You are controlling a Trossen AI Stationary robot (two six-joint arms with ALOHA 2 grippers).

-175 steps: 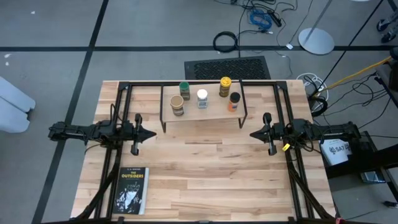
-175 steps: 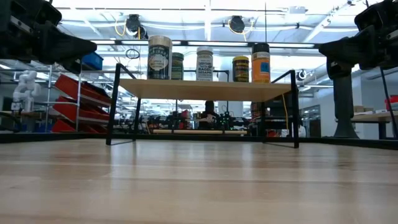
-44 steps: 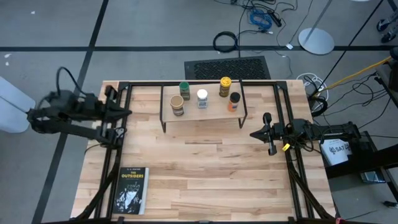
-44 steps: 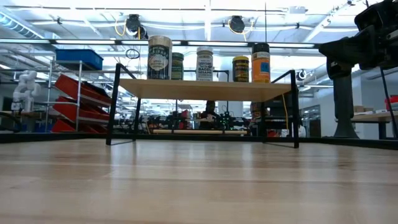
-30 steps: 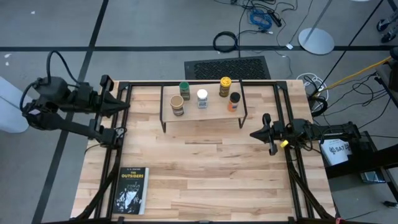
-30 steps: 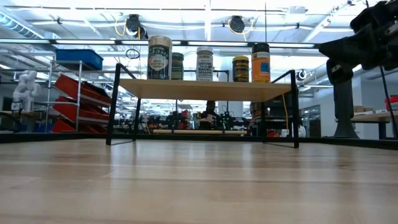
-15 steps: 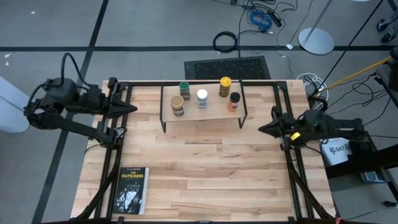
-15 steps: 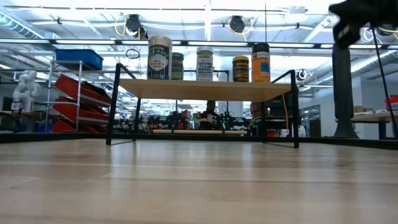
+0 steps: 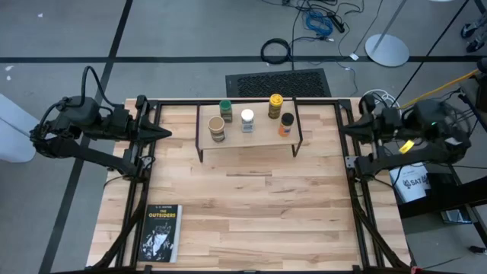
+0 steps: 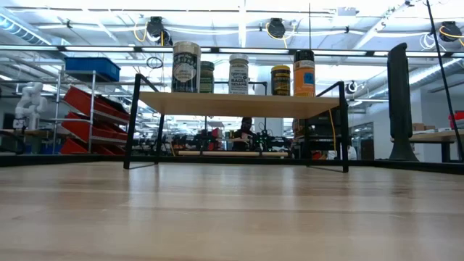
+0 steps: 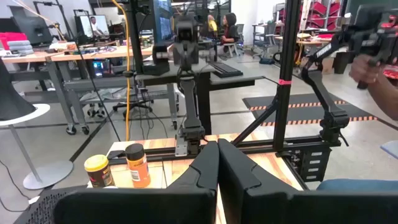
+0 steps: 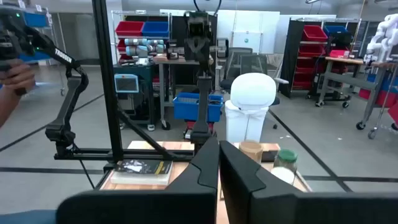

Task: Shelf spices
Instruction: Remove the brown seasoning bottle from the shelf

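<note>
Grey floor (image 9: 190,38), black mat (image 9: 277,82), red bins (image 10: 87,116)

You are looking at a robotics lab or workshop. Beyond your table (image 9: 251,205) stand racks of red bins (image 10: 90,119), workbenches with monitors (image 11: 93,25), another white robot (image 10: 29,101) and more arm rigs (image 11: 186,68). Cables (image 9: 319,19) trail over a grey floor marked with black tape (image 9: 228,58), under bright ceiling lights (image 10: 243,14).

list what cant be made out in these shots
- Jar labels: too small in the high view, unreadable in the low view.
- Green-lid jar: partly hidden behind the tan-lid jar, low view.
- Book: absent from the low view.
- Both arms: absent from the low view.
</note>
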